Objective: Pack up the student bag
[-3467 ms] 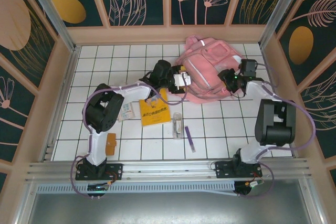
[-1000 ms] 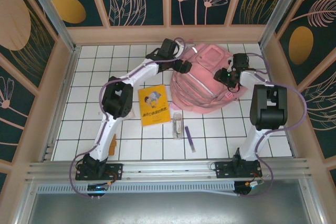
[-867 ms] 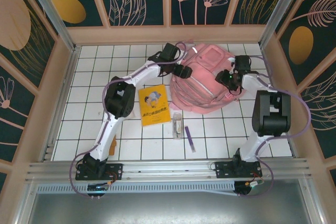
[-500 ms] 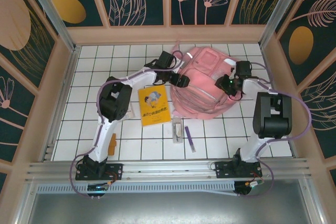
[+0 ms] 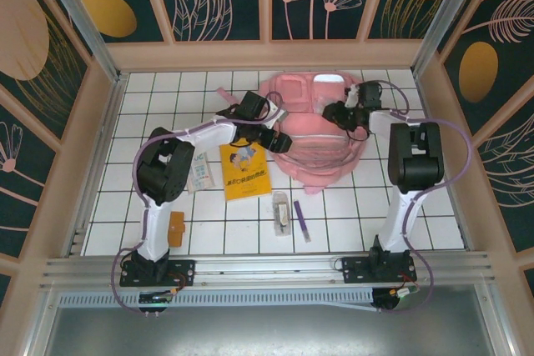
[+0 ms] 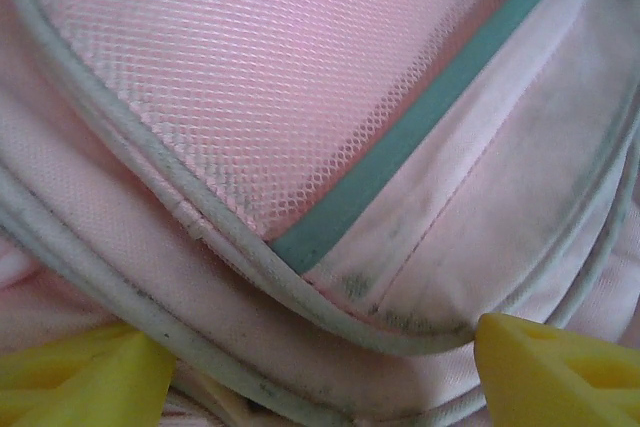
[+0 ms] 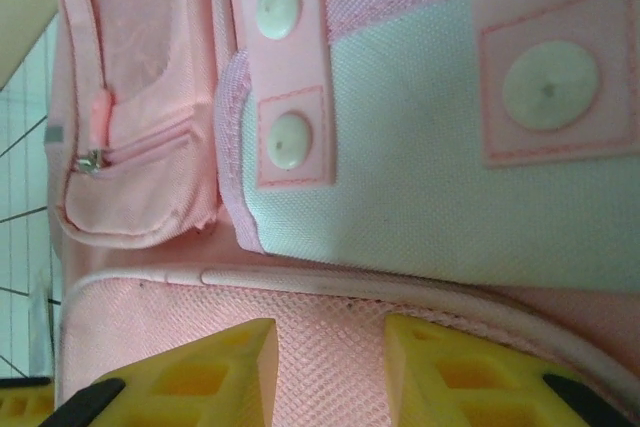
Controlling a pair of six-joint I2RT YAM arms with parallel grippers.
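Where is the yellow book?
In the top view the yellow book lies flat on the tiled table, left of centre, beside the near-left edge of the pink bag, the left gripper just beyond it.

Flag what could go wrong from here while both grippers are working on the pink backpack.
1. The left gripper is at the pink backpack's left edge, close to the yellow book; dragging the bag toward the arms could shove or bury the book.
2. The right gripper's fingers stand close together on soft mesh; a pinch on loose fabric may slip or lift only one layer.
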